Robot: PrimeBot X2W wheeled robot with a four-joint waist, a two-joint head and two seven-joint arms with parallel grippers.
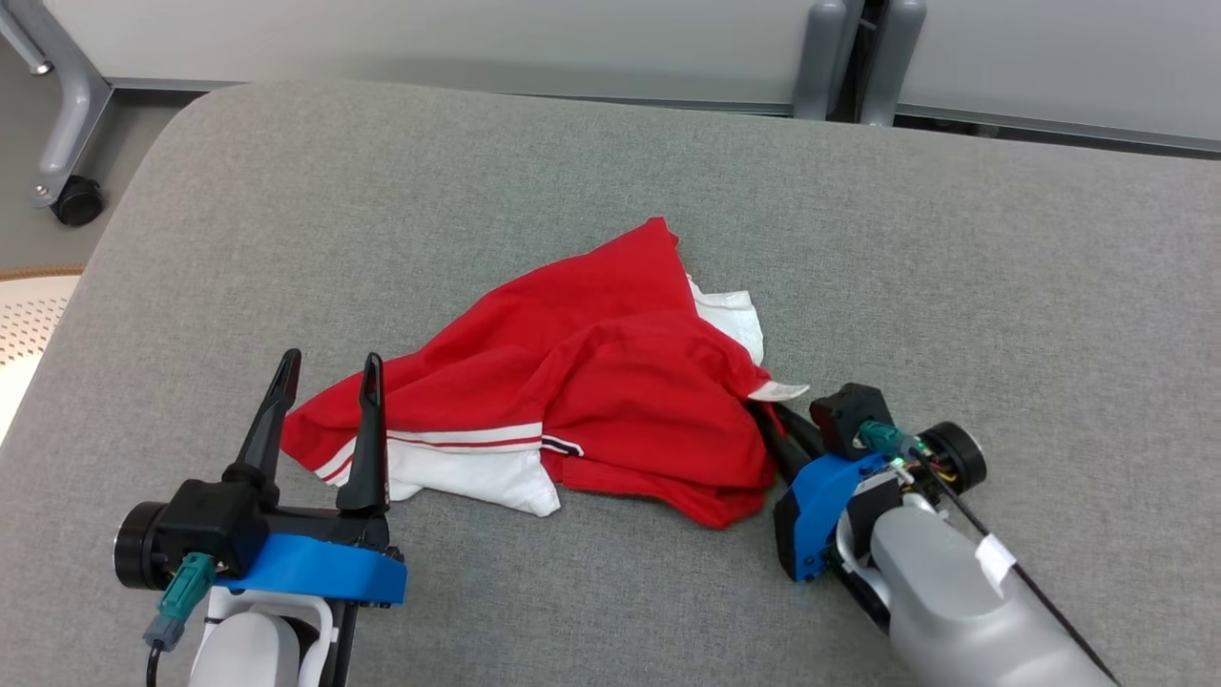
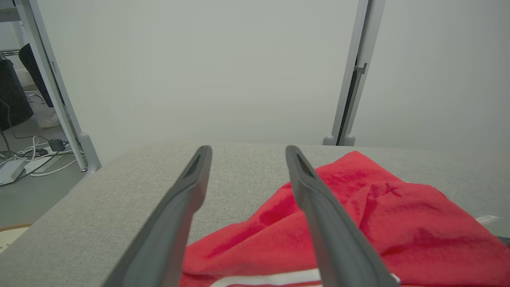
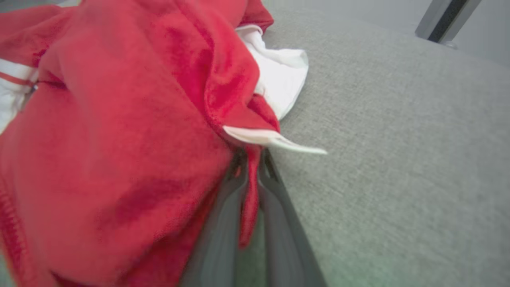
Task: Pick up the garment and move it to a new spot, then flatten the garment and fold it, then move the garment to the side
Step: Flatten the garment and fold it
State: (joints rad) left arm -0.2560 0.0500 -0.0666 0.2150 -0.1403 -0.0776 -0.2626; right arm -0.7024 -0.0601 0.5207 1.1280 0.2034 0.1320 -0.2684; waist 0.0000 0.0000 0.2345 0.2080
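Garment (image 1: 591, 382), red with white parts, lies crumpled on the grey padded surface (image 1: 954, 239) between the two grippers. Its long axis runs from the left gripper (image 1: 330, 359) across to the right gripper (image 1: 777, 427). One red corner points away from both grippers, toward the far edge of the surface. A white band with thin red stripes (image 1: 467, 441) lies at the end nearest the left gripper.

The left gripper stands spread wide with nothing between its fingers. Its outer finger is over bare grey fabric and its inner finger (image 1: 367, 429) is over the garment's striped edge; whether that finger touches the cloth cannot be told. In the left wrist view the garment (image 2: 378, 223) spreads beneath and to the inner side of the gripper (image 2: 248, 149).

The right gripper lies low against the garment's opposite end, its fingers reaching under the red cloth. In the right wrist view the gripper (image 3: 251, 159) is clenched on a narrow red fold of the garment (image 3: 119, 139), which hangs down between the two fingers. A small white tab (image 3: 279, 141) sticks out just beyond the fingertips.
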